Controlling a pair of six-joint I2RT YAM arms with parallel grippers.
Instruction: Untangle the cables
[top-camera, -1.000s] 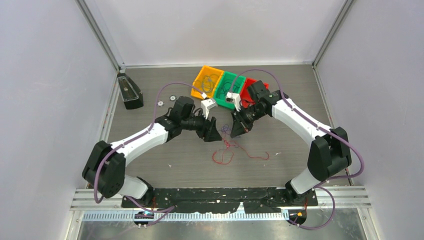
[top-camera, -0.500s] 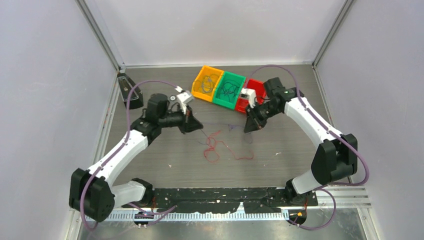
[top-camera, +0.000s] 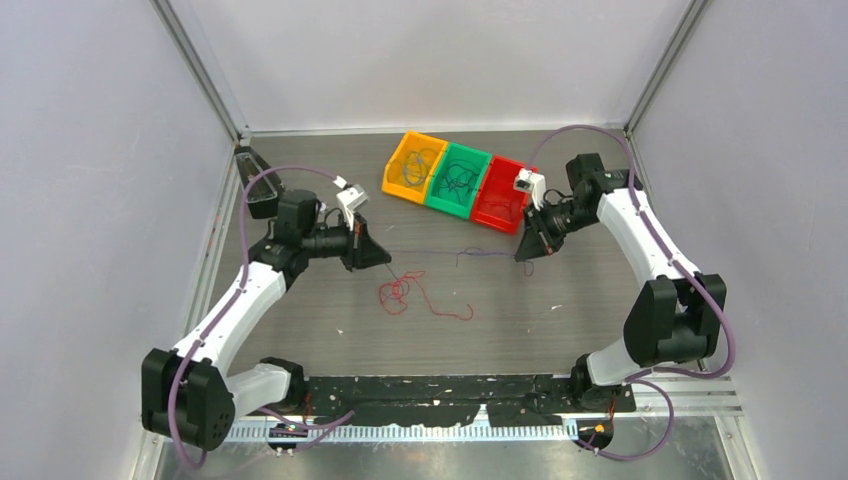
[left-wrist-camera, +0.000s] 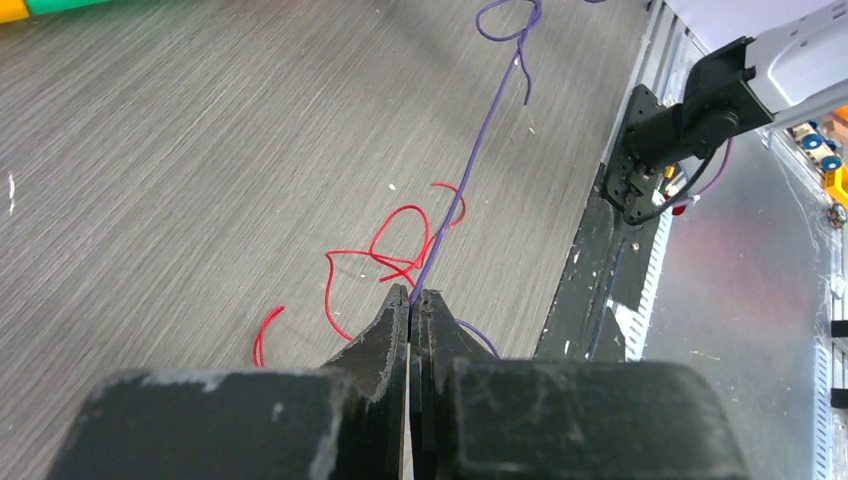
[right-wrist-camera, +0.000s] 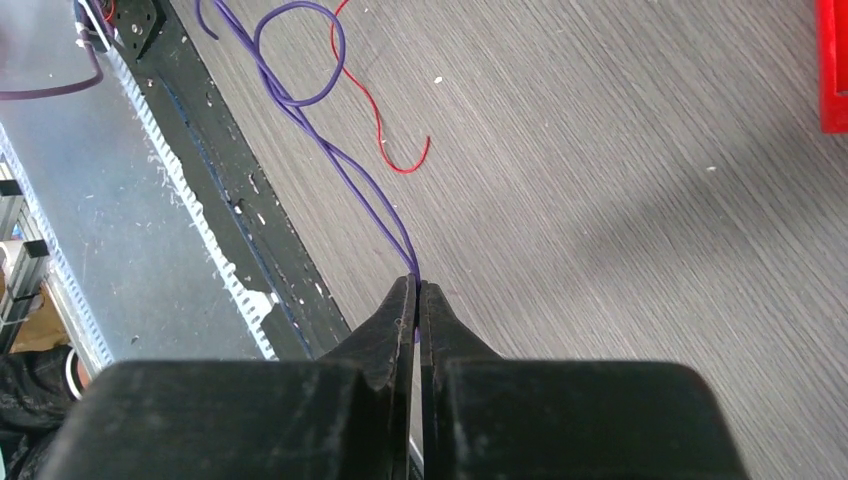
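Left tool (left-wrist-camera: 411, 296): clamped on purple cable (left-wrist-camera: 470, 160). Right tool (right-wrist-camera: 417, 287): clamped on same cable. Cable stretched between tools over counter (top-camera: 570, 320). Red cable (top-camera: 400, 292): loose tangle near left tool, crossing purple. Risk: hard pull cinches loop, or thin wire slips out.

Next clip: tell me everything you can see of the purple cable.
The purple cable is a very thin, glossy, flexible strand, stretched nearly straight between the two arms. The left end effector is shut on one end. The right end effector is shut on the other, where the strand runs doubled with a small loop. Near the left grip it crosses the red cable; whether they touch is unclear.
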